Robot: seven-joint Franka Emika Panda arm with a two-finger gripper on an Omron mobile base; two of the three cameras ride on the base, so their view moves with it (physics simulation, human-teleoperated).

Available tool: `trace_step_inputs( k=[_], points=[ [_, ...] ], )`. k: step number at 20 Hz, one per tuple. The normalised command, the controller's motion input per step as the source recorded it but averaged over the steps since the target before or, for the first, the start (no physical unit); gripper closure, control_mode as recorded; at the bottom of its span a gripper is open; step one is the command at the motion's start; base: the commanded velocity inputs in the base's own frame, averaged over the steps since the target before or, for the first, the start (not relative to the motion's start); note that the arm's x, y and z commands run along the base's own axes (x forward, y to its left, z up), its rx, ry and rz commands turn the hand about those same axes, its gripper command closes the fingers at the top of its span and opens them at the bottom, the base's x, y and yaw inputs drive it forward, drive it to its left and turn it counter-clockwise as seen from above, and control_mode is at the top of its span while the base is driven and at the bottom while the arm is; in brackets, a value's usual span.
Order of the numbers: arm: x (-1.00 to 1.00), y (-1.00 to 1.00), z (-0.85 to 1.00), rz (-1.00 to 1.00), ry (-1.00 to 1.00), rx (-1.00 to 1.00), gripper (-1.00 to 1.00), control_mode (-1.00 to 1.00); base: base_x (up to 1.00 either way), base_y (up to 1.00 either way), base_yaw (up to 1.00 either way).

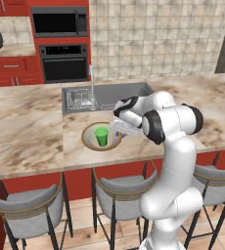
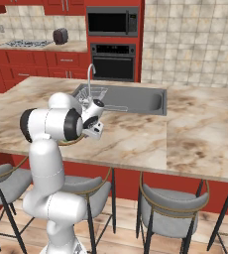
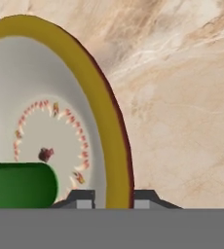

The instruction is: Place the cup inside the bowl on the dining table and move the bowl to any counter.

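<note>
The cup [image 1: 101, 136] stands upright inside the bowl [image 1: 89, 137], so the first half of the task appears complete. The bowl rests on the dining table [image 1: 26, 127], near the front edge, just in front of the inset sink [image 1: 119, 95] and its faucet [image 1: 92, 88]. In the hand view the cup [image 3: 19, 185] appears at the lower left, within the bowl's pale interior, and the bowl's gold rim [image 3: 115, 160] runs up between the two fingertips [image 3: 82, 200].

Risks from this position (a judgement, not an observation):
- The grasp takes only the thin rim on one side. A wide, shallow bowl lifted from one edge is likely to tilt, and may slip out if the pinch is shallow.
- Any tilt or abrupt motion could topple the tall, narrow cup or let it slide out over the low rim.
- A lift that is too low could drag the bowl across the marble or catch the faucet on the way to a counter.

The gripper [image 3: 113, 199] sits at the bowl's right-hand rim, one finger inside and one outside. The jaws are narrowed to a small gap around the rim and appear to pinch it; firm contact cannot be confirmed, since the arm [image 1: 173, 127] hides the fingers in the left base view.
</note>
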Motion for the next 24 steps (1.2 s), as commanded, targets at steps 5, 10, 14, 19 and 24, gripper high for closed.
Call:
trace_step_inputs(
  k=[5, 10, 14, 19, 24],
  points=[
    [-0.06, -0.12, 0.07, 0.0, 0.01, 0.11, 1.0, -1.0, 0.0, 0.0, 0.0],
    [-0.06, -0.21, 0.15, -0.02, 0.0, 0.16, 1.0, -1.0, 0.0, 0.0, 0.0],
    [0.0, -0.26, 0.17, -0.04, 0.01, 0.12, 1.0, -1.0, 0.0, 0.0, 0.0],
    [0.0, -0.26, 0.12, -0.07, 0.01, 0.12, 1.0, -1.0, 0.0, 0.0, 0.0],
    [0.0, -0.21, 0.11, -0.07, 0.0, 0.14, 1.0, -1.0, 0.0, 0.0, 0.0]
  ],
)
